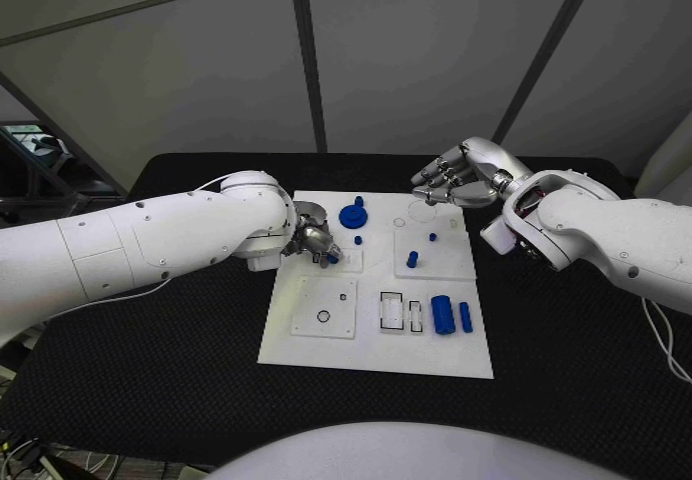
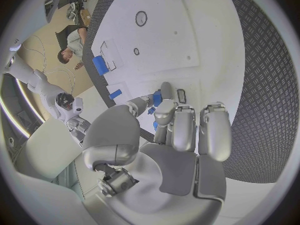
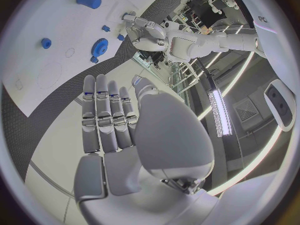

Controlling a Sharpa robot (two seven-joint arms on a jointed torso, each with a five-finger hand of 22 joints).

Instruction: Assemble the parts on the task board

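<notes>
Black textured tabletop (image 1: 159, 340), rubbery-looking mat, should keep things from sliding. Grey panelled wall behind; workshop clutter off to the sides.

White rectangular task board (image 1: 378, 355) sits mid-table, flat, stiff plate with cut-out slots and holes.

Left hand (image 1: 313, 240) is at the board's 10 o'clock, fingers curled in, pinching a small blue part (image 2: 157, 98) at the tips, right over the board. Right hand (image 1: 454, 180) hovers off the board's 1 o'clock corner, fingers straight and close together, holding nothing.

Parts, big to small: blue gear-like disc (image 1: 353, 215) at 12 o'clock; blue cylinder (image 1: 443, 315) at 4 o'clock, thin blue bar (image 1: 464, 316) just beside it; short blue peg (image 1: 411, 259) and blue stud (image 1: 431, 238) at 2 o'clock.

Judgement: parts look like light, rigid plastic, smooth, so slippery in metal fingers. Take the cylinder across its sides mid-length; disc by the rim. Not fragile, but small pegs will roll if dropped.
</notes>
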